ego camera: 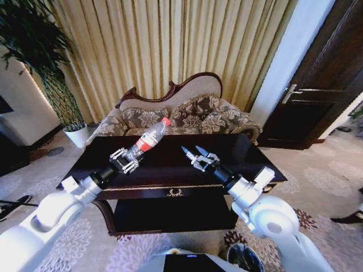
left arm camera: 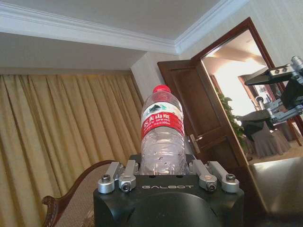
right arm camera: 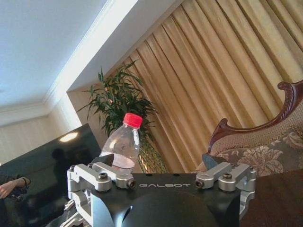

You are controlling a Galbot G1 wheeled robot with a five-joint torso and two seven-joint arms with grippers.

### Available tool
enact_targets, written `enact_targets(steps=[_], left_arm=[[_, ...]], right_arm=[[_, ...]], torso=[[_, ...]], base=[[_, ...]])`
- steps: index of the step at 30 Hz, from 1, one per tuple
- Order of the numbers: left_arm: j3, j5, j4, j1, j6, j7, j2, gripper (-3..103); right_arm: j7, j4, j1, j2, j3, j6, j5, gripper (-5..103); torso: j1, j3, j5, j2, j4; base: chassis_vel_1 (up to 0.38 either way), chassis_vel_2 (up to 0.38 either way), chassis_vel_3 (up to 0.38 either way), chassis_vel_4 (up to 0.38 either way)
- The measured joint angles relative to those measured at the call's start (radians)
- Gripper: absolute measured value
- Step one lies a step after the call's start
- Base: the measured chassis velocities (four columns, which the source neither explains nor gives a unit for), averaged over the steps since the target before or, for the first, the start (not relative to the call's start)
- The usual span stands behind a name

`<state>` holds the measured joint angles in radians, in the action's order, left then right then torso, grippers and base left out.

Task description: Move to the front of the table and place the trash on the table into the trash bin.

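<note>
Two grippers work above the table [ego camera: 170, 164]. Our left gripper [ego camera: 126, 160] pinches the bottle [ego camera: 148, 139] by its base, over the left part of the table well short of the back edge, neck tilted up and away. Our right gripper [ego camera: 197, 154] hovers spread over the middle, holding nothing. The bin [ego camera: 245, 258] stands on the floor off the front right corner. We judge the base grip shallow: the smooth bottle may pivot or slip during the swing across, or clip the right gripper.
</note>
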<state>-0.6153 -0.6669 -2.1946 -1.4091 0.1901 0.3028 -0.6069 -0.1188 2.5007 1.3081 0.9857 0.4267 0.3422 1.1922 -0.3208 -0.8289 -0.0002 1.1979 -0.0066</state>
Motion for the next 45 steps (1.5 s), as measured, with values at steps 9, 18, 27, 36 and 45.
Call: enact_targets(steps=[9, 18, 27, 36, 45], left_arm=[[0.134, -0.001, 0.066, 0.136, 0.009, 0.014, 0.008, 41], [0.305, 0.001, 0.100, 0.299, 0.008, 0.011, 0.008, 41], [0.421, 0.004, 0.053, 0.360, -0.023, -0.031, 0.050, 41], [0.500, -0.015, 0.018, 0.430, -0.042, -0.061, 0.103, 41], [0.599, -0.024, 0.012, 0.500, -0.043, -0.069, 0.147, 41]], right_arm=[[0.000, -0.031, -0.031, -0.023, -0.011, -0.004, -0.002, 100], [0.000, -0.055, -0.050, -0.070, -0.013, -0.024, -0.002, 100], [0.000, -0.066, -0.074, -0.078, -0.023, -0.026, 0.001, 100], [0.000, -0.078, -0.091, -0.065, -0.049, -0.026, -0.002, 100], [0.000, -0.072, -0.085, -0.063, -0.048, -0.026, -0.023, 100]], torso=[[0.000, 0.000, 0.0003, 0.000, 0.0002], [0.000, 0.000, 0.0004, 0.000, 0.0000], [0.000, 0.000, 0.0003, 0.000, 0.0003], [0.000, 0.000, 0.0003, 0.000, 0.0001], [0.000, 0.000, 0.0002, 0.000, 0.0002]], base=[[0.000, 0.000, 0.000, 0.000], [0.000, 0.000, 0.000, 0.000], [0.000, 0.000, 0.000, 0.000], [0.000, 0.000, 0.000, 0.000], [0.000, 0.000, 0.000, 0.000]])
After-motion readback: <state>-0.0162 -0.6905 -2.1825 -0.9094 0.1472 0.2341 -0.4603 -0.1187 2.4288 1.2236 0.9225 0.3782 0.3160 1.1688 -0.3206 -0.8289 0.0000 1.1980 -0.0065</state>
